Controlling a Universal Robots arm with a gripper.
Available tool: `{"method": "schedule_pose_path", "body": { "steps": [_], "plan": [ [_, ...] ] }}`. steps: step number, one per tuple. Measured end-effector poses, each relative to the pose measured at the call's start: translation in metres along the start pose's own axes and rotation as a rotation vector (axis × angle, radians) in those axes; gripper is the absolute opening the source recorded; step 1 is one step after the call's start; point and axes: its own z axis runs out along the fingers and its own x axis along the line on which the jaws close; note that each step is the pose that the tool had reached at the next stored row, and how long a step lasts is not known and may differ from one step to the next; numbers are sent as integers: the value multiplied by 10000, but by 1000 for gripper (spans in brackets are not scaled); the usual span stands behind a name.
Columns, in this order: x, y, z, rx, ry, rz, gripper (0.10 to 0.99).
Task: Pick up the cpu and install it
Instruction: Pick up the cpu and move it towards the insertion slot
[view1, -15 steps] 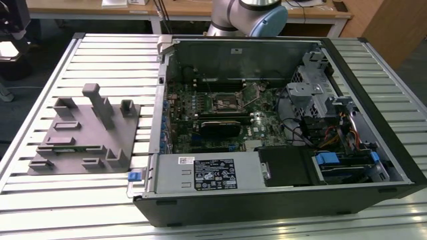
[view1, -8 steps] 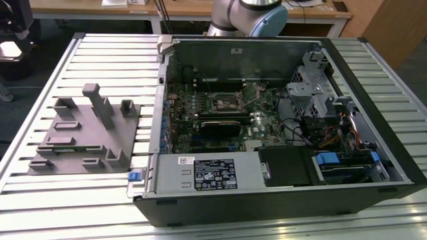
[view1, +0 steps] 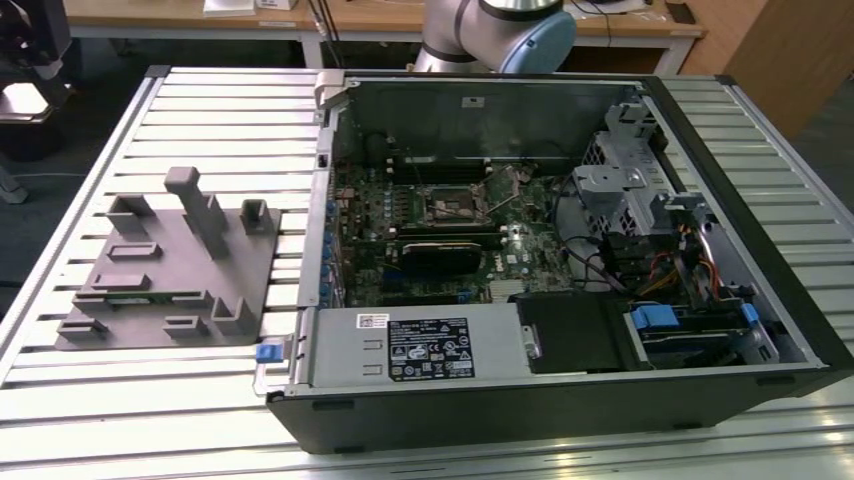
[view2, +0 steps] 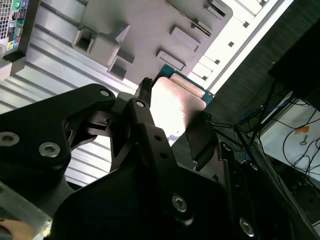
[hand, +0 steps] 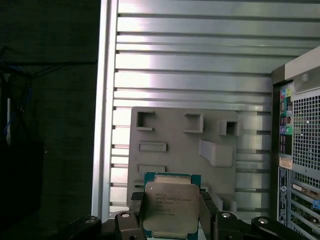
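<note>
Slatted aluminium tabletop (view1: 200, 110) carries everything. On the exterior view's left lies a grey plastic fixture (view1: 160, 280) with upright blocks. Just beside it, to the exterior view's right, sits an open computer case (view1: 534, 420), its motherboard exposed and the dark socket frame (view1: 451, 205) near the board's middle. The arm (view1: 501, 30) rises behind the case. In both wrist views the gripper (hand: 171, 202) pinches the cpu (hand: 169, 210) by two opposite edges between its black fingers (hand: 207, 212). The chip is held in the air, pale metal top showing, with the fixture beyond it.
</note>
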Motion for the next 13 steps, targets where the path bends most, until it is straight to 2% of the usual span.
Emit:
{"method": "schedule_pose_path", "body": {
  "steps": [13],
  "plan": [
    [-125,-2,-3,0,0,0,529]
  ]
}}
